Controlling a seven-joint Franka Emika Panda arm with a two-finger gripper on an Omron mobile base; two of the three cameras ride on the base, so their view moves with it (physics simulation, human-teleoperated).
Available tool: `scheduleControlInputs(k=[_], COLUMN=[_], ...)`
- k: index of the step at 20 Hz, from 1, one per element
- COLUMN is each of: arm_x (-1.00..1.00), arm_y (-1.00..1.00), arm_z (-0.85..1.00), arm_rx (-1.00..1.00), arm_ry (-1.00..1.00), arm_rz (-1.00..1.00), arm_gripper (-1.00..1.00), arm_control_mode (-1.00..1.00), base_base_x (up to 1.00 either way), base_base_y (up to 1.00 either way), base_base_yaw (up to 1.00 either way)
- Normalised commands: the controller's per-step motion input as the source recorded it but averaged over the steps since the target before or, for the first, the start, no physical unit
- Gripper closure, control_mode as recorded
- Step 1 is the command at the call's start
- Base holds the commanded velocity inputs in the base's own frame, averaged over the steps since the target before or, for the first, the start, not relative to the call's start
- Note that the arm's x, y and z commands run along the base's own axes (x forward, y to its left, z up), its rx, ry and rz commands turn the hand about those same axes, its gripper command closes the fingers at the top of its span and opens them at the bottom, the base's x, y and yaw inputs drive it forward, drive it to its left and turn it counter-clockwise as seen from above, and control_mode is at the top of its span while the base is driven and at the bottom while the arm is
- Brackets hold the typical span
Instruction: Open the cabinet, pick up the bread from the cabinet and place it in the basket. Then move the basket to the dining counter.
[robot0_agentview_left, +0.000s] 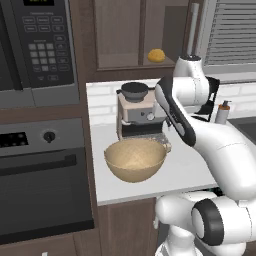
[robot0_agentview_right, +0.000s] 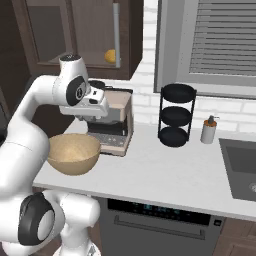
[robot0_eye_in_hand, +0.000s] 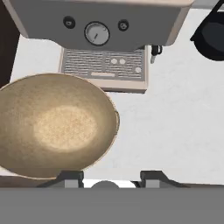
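microwave keypad markings too blurred to read, no legible text elsewhere

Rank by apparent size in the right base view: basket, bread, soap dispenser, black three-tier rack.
1. basket, though it sits nearest the camera, so its lead over the rack is unsure
2. black three-tier rack
3. soap dispenser
4. bread, partly hidden behind the cabinet handle

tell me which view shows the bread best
The left base view: the bread sits unobstructed on the cabinet shelf behind the glass. The right base view shows most of it beside the handle.
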Motion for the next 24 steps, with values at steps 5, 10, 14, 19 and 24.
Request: scheduleControlInputs(k=[5,10,14,19,24], arm_x=[-0.57,-0.56,-0.27,-0.06,0.0], arm_y=[0.0,-0.08,-0.15,-0.15,-0.22], arm_z=[0.0,0.58,0.95,0.99,0.83], arm_rx=[-0.01,0.0,0.0,0.0,0.0], arm_ry=[-0.1,-0.39,-0.38,-0.18,-0.17], arm_rz=[0.0,-0.02,-0.02,0.0,0.0], arm_gripper=[-1.0,-1.0,-1.0,-1.0,-1.0], arm_control_mode=[-1.0,-1.0,-1.0,-1.0,-1.0], base_base_x=[0.0,0.0,0.0,0.0,0.0], base_base_y=[0.0,0.0,0.0,0.0,0.0], base_base_yaw=[0.0,0.0,0.0,0.0,0.0])
